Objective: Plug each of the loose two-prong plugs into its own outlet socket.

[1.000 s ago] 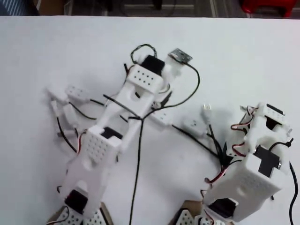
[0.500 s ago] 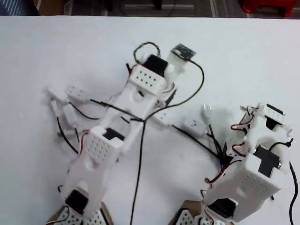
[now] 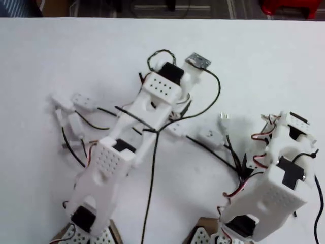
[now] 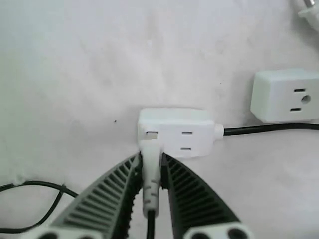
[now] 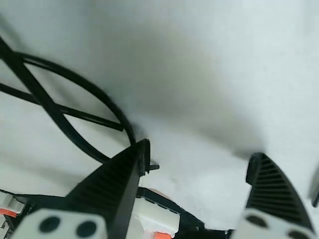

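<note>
A small white two-prong plug (image 4: pixel 150 191), with a black lead at its back, is clamped between the dark ribbed fingers (image 4: pixel 119 189) of the left gripper (image 4: pixel 150 160). The fingers are drawn narrow against its sides. The plug's long axis is laid along the fingers. Its front end is over the slotted upper face of a white outlet block (image 4: pixel 175 130) that lies flat on the bench (image 4: pixel 75 74). The block's long axis is set across that of the plug. Slots are seen on the block's upper face, and a black cord (image 4: pixel 264 129) is led out of one end. The prongs are covered by the plug body, so whether they are seated cannot be told.

A second socket (image 4: pixel 285 94), a white cube with its outlet face turned up, is placed just beside that cord and apart from the block.

The wider layout is given by the high view, where the grip itself is covered by the left arm's wrist. The outlet block (image 3: pixel 175 127) is partly seen at the middle of the bench, with the second socket (image 3: pixel 209 136) near it. A loose plug (image 3: pixel 223 121) is laid beside that socket, its prongs pointed toward the bench's far edge. Further white socket pieces (image 3: pixel 81 101) with dark leads are gathered at the left side.

The right gripper (image 5: pixel 202 151) is held over the bench with its fingers spread wide and nothing between them. Black cables (image 5: pixel 65 94) are looped close by.
</note>
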`<state>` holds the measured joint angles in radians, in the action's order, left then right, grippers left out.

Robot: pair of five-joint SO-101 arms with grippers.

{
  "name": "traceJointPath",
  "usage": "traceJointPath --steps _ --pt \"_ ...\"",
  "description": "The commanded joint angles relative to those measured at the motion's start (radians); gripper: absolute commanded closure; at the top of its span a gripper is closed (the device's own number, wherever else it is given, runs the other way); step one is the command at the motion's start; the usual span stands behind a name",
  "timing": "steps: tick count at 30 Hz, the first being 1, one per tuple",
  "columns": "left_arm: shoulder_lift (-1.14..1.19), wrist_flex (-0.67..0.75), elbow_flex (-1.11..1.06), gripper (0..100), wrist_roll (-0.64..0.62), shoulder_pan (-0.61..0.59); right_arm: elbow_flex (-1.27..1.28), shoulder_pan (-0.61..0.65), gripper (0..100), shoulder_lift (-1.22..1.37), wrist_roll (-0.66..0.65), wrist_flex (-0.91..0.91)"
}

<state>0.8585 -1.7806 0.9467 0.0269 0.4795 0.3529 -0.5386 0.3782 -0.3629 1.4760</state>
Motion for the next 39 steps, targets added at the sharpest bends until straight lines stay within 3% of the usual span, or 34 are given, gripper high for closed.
traceJointPath --steps 1,12,24,28,31,35,39 --pt "-0.012 0.0 -0.008 98 -0.009 0.005 -0.068 -0.044 68.4 0.058 0.005 0.012" --pt "-0.01 0.017 -0.011 98 -0.011 0.018 -0.074 -0.042 68.4 0.07 0.009 0.012" --pt "-0.01 0.14 -0.19 97 -0.008 0.018 -0.074 -0.042 68.4 0.071 0.011 0.012" --pt "-0.018 0.15 -0.196 87 -0.011 0.012 -0.074 -0.042 68.4 0.071 0.011 0.012" --pt "-0.024 0.115 -0.124 77 -0.011 0.008 -0.074 -0.042 68.4 0.071 0.011 0.012" --pt "-0.024 -0.005 0.152 76 -0.011 0.008 -0.074 -0.038 68.4 0.071 0.011 0.012" --pt "-0.038 -0.011 0.379 76 -0.012 -0.024 -0.074 -0.038 68.4 0.07 0.011 0.012"
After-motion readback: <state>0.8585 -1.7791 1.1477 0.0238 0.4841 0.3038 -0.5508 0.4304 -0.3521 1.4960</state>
